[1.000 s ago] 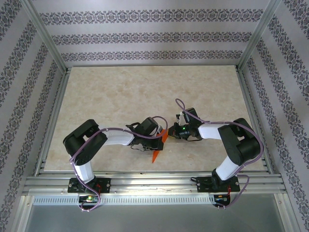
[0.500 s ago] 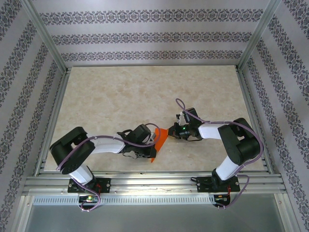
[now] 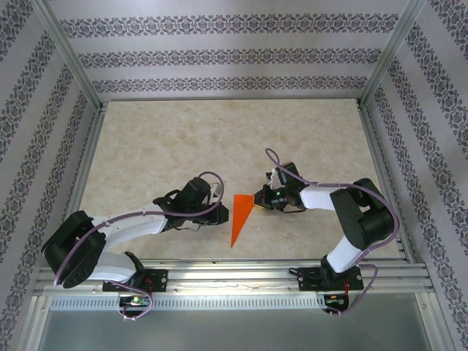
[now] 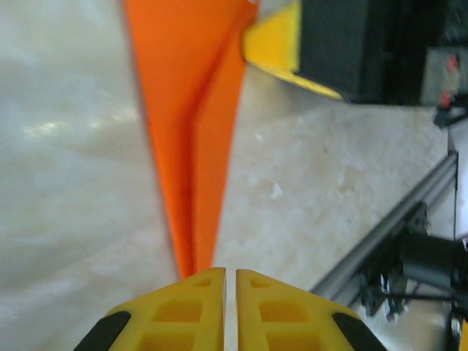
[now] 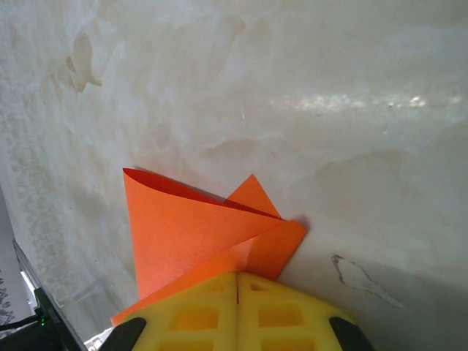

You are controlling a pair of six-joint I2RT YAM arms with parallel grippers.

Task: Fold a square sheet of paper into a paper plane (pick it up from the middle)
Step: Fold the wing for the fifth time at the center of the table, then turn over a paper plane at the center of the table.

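Note:
The square sheet of paper now lies folded as a narrow orange paper plane (image 3: 240, 216) on the marble tabletop, wide end toward the right arm and tip toward the near edge. My right gripper (image 3: 257, 201) is shut on the wide end. In the right wrist view the folded layers (image 5: 197, 234) fan out ahead of the pinched right gripper (image 5: 238, 275). My left gripper (image 3: 218, 210) sits just left of the plane, apart from it. In the left wrist view the left gripper (image 4: 224, 273) shows a hairline slit with nothing in it, and the plane's tip (image 4: 191, 219) is just beyond.
An aluminium rail (image 3: 234, 272) runs along the near edge, also seen low right in the left wrist view as a rail (image 4: 380, 248). Patterned walls (image 3: 234, 55) enclose the table on three sides. Bare tabletop (image 3: 183, 146) stretches behind both arms.
My left arm has drawn back to the left and risen, coming off the paper it was over. The plane now lies uncovered. The right gripper has held still on the wide end.

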